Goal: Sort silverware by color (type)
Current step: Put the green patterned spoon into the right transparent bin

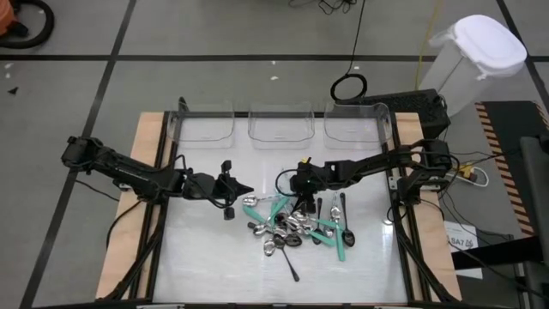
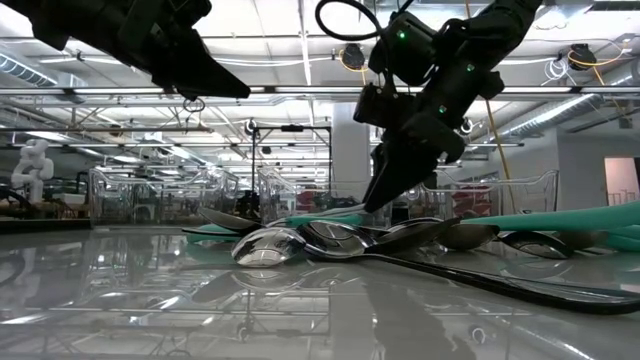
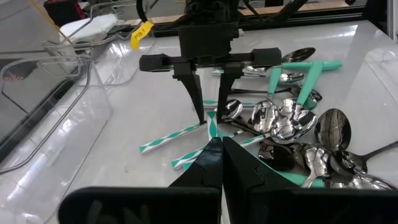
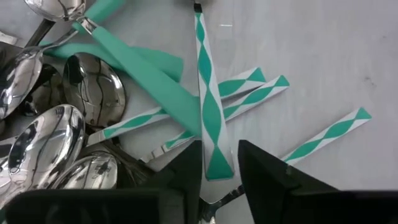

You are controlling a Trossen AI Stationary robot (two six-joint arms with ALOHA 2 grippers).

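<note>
My right gripper (image 4: 219, 163): fingers part-closed, straddling a flat teal-and-white patterned handle (image 4: 209, 106), grip unconfirmed. Left gripper (image 3: 221, 158): fingers together, empty. Glossy silver spoons (image 3: 283, 121) heaped.

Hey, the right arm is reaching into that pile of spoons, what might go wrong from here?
1. The right end effector straddles one teal-and-white patterned handle that crosses over other patterned handles, so lifting it may drag or flick those along.
2. The spoons lie heaped and overlapping, so the pile could shift and scatter.
3. The left end effector, shut, hovers close to the same spot; the arms might bump.
</note>
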